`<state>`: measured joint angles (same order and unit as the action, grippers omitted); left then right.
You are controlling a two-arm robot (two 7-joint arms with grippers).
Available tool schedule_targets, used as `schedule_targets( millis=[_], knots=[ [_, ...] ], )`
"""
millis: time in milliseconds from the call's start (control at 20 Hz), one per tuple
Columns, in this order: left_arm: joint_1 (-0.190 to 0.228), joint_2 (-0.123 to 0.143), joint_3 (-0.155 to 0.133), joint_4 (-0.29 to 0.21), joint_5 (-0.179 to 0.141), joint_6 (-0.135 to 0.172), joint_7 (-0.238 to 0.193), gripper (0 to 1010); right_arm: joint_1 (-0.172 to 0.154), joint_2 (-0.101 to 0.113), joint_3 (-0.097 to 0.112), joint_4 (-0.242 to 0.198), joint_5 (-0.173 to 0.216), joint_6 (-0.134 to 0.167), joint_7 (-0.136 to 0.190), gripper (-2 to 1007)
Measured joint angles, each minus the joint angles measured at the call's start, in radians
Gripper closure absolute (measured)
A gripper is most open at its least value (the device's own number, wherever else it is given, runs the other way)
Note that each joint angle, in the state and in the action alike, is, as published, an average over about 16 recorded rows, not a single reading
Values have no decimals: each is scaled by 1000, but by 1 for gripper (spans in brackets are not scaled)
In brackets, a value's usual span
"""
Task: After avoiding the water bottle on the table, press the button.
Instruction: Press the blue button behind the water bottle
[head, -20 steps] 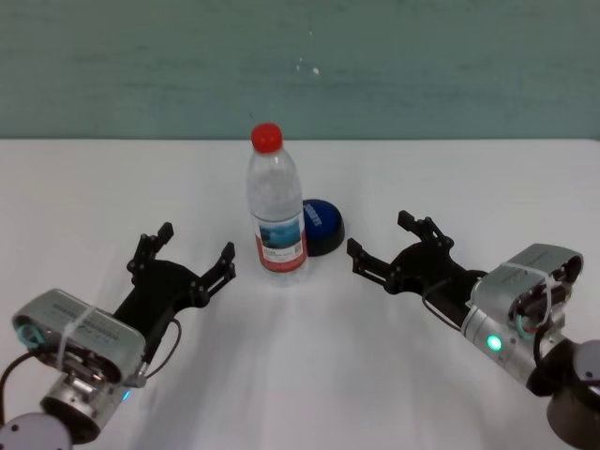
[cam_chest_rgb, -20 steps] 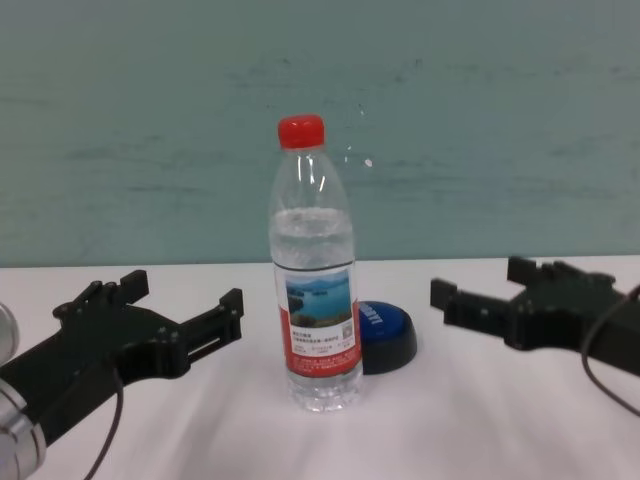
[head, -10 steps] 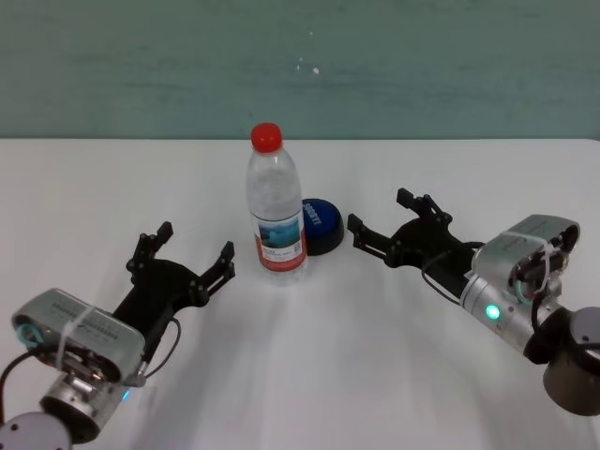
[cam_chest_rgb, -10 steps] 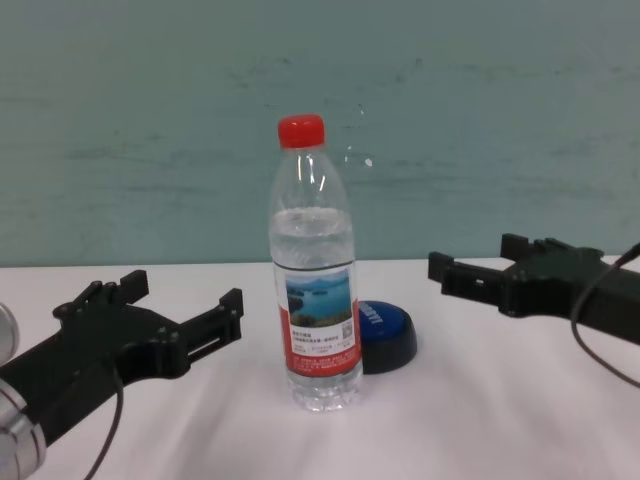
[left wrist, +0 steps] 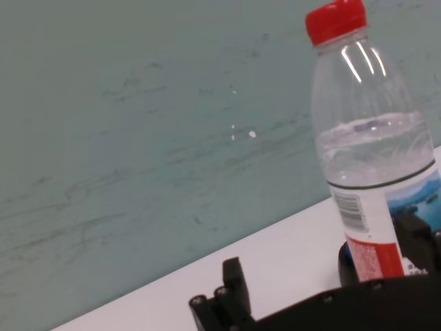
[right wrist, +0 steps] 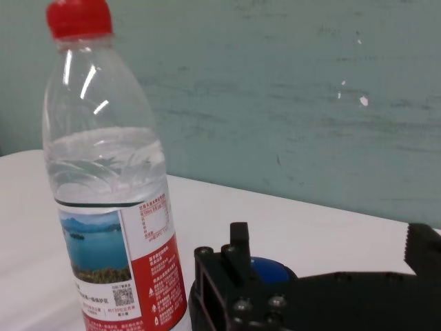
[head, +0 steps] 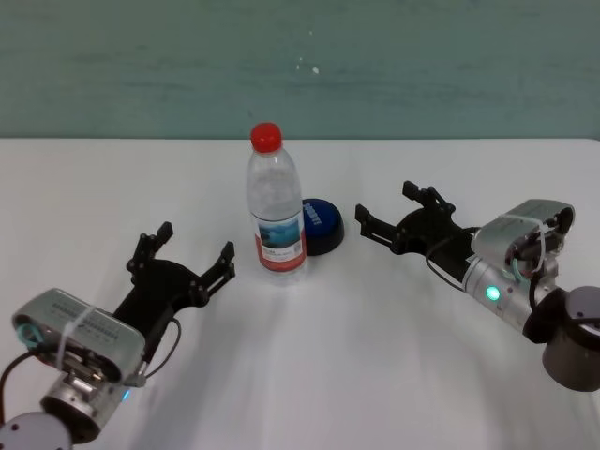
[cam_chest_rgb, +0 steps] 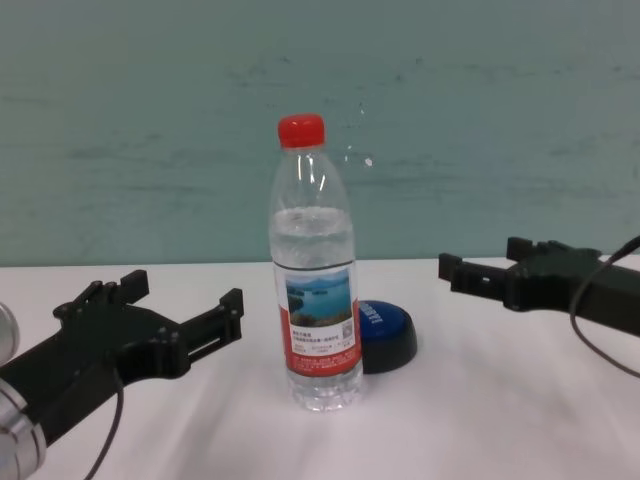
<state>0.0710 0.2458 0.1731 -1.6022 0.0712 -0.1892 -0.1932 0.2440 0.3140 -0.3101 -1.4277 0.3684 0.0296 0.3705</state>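
The water bottle, clear with a red cap, stands upright mid-table. The blue dome button sits just behind it to the right, touching or nearly so, partly hidden by it. My right gripper is open and empty, to the right of the button, fingers pointing at it, apart from both. In the chest view it hovers above the tabletop, higher than the button. The right wrist view shows the bottle and the button behind a finger. My left gripper is open, parked left of the bottle.
A teal wall runs behind the white table's far edge. The left wrist view shows the bottle close ahead of the left fingers. White tabletop stretches in front of the bottle and to the right of the button.
My right gripper has moved farther back and slightly right, still open. The bottle, the button and the left arm have not moved.
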Motion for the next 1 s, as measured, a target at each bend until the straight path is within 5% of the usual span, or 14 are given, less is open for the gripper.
schedule_targets(
  millis=[1000],
  knots=[
    [0,0,0,0,0,0,0,10,159,-50,-42,224,-21,-37,40,1]
  ],
)
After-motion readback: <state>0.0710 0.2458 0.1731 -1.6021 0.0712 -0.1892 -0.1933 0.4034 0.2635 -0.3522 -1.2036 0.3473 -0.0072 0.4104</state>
